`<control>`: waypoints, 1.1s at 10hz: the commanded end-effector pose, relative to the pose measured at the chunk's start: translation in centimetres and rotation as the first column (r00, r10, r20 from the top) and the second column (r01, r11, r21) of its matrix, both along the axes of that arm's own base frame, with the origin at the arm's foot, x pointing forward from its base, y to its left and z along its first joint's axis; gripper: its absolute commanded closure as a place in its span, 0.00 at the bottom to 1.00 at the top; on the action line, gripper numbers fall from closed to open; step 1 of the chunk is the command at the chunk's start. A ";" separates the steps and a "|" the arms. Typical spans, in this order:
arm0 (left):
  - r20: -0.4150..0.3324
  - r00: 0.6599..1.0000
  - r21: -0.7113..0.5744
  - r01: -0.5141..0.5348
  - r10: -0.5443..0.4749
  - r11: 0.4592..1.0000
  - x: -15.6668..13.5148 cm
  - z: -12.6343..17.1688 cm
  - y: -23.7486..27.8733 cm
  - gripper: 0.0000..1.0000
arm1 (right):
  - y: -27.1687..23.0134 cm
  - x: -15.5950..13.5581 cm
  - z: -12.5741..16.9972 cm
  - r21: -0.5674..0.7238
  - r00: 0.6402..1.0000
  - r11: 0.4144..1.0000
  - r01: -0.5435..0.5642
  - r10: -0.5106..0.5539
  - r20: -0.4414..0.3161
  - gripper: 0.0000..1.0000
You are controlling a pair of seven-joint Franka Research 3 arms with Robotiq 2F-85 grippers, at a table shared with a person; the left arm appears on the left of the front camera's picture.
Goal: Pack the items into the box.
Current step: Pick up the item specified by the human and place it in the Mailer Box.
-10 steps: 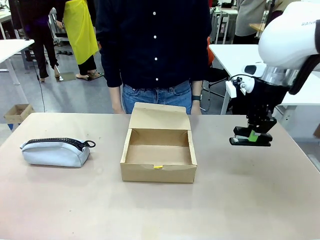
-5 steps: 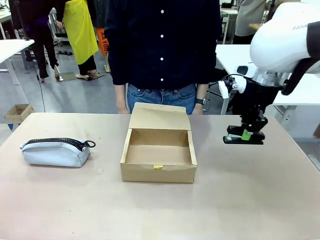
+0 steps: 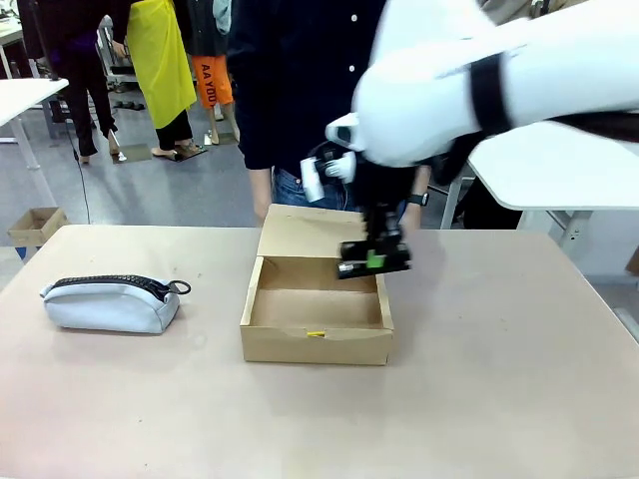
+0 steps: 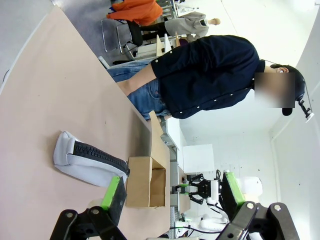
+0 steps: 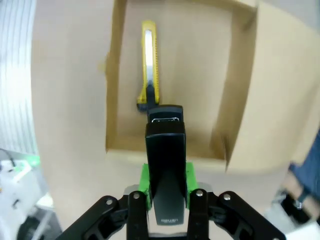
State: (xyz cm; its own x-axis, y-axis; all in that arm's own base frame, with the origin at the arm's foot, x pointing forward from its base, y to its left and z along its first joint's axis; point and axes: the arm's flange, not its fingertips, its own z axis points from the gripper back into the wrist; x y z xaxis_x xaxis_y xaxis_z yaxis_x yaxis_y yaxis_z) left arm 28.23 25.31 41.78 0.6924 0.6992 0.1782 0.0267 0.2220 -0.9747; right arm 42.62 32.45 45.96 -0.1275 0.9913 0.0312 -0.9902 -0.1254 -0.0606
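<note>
- Box [image 3: 315, 344]: open, flap up.
- Knife [image 5: 149, 65]: packed, lying flat on the box floor along one side wall.
- Stapler [image 3: 374, 261]: not yet packed. I hold it clamped in my right gripper [image 5: 166, 181], above the box's right rim.
- Left gripper [image 4: 172, 200]: jaws spread, empty, well away from the box.
- Remaining, I judge: lower the stapler into the box and release it.

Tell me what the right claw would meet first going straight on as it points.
Shut on the black stapler, the right claw points into the cardboard box. The stapler's tip would probably meet the box floor by the black end of the utility knife, or the knife itself; depth is unclear.
</note>
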 end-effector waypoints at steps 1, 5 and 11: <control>0.030 1.000 -0.004 -0.006 0.006 1.000 0.0 0.1 0.0 0.00 | 4.1 1.8 -2.1 -0.055 0.999 0.998 -0.019 0.022 0.042 0.68; 0.030 1.000 -0.004 -0.006 0.006 1.000 0.0 0.1 0.0 0.00 | 8.3 1.0 -6.4 -0.012 0.999 0.999 -0.049 0.049 0.003 0.68; 0.030 1.000 -0.004 -0.006 0.006 1.000 0.0 0.1 0.0 0.00 | 8.3 1.1 -6.7 -0.050 0.996 0.995 -0.091 0.090 -0.023 0.54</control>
